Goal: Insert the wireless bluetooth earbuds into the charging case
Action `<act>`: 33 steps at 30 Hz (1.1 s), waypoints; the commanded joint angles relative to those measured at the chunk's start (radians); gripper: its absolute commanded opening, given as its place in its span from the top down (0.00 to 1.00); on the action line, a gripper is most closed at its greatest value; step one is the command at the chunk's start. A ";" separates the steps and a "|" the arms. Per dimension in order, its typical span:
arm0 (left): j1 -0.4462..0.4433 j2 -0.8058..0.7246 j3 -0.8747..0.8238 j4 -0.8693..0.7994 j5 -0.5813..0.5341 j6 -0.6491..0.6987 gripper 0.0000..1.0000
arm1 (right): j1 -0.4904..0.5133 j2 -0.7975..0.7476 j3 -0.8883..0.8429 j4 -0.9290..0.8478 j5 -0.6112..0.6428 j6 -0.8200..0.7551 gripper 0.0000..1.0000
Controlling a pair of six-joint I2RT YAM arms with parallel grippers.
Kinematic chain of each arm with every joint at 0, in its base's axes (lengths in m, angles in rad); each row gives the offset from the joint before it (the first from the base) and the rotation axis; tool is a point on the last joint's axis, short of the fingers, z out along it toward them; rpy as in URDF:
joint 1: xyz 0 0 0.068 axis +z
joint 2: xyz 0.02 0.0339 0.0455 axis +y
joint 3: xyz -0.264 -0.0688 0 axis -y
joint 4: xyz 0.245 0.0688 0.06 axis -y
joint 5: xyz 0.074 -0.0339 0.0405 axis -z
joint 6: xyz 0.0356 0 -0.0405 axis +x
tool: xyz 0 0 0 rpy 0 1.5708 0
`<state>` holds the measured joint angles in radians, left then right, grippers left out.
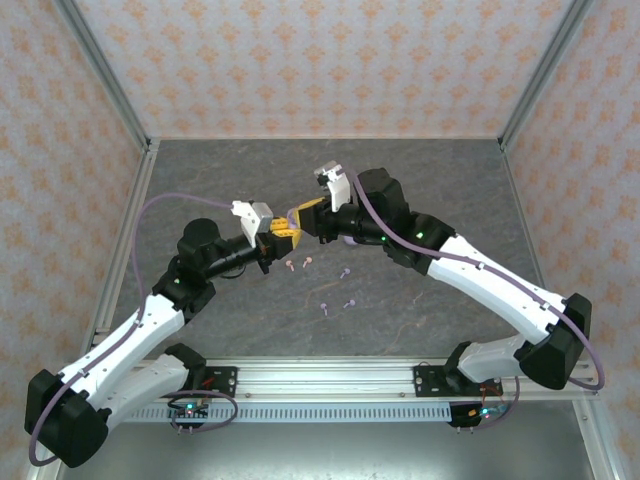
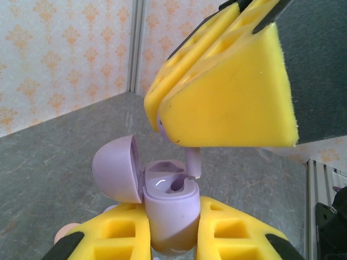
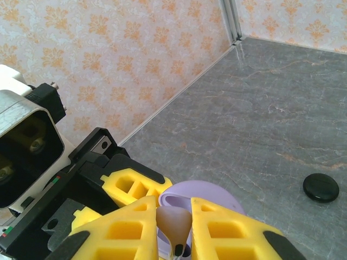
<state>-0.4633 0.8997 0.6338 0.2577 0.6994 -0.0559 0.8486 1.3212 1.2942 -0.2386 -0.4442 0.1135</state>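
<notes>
Up over the middle of the grey table (image 1: 430,190), the two claws meet tip to tip. L claw (image 2: 172,241) is shut tight on a lavender charging case (image 2: 169,203), w/ one yellow finger on each side of it. The case stands up, and its lid (image 2: 115,169) is flipped open to the left. From the left wrist cam you can see the holes inside the case.

R claw (image 3: 174,230) is pinched narrow on one lavender earbud (image 2: 193,161). The bud's stem sticks down out of the yellow fingers, and its end is at the rim of the case, by the right hole. Can't tell if it is touching the hole or just over it.

Down on the table, on the arms' side of the claws, lie loose buds. Two pink buds (image 1: 290,266) lie side by side. Three lavender buds (image 1: 326,308) lie a bit to the right, apart from each other. Far off on the table, seen from the right wrist cam, sits a black round case (image 3: 321,188).
</notes>
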 commanded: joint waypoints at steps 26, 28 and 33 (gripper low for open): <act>-0.005 -0.015 0.001 0.051 0.009 -0.009 0.90 | 0.006 0.020 0.011 -0.004 -0.009 -0.023 0.83; -0.005 -0.015 0.000 0.050 0.008 -0.010 0.90 | 0.006 0.024 0.015 -0.015 -0.013 -0.026 0.83; -0.003 -0.015 0.000 0.049 0.008 -0.009 0.89 | 0.006 0.027 0.017 -0.027 -0.031 -0.027 0.83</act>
<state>-0.4633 0.8993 0.6338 0.2584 0.6994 -0.0559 0.8486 1.3449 1.2942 -0.2550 -0.4507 0.0994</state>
